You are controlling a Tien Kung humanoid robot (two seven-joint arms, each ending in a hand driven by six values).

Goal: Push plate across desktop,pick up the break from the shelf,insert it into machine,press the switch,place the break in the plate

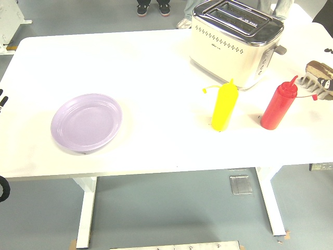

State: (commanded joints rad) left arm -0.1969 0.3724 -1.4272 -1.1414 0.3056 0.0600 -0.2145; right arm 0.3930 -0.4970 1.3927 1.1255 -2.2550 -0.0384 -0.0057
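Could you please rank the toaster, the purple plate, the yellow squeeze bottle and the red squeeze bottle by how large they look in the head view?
1. toaster, clearly largest.
2. purple plate, wide but flat.
3. yellow squeeze bottle and red squeeze bottle: they look about alike, so I would not rank them.

One view only: a head camera high on the robot's side, facing forward and down over the white rectangular table (156,67). Near edge runs along the lower frame; grey floor shows beyond the far edge. It stands moderately far back.
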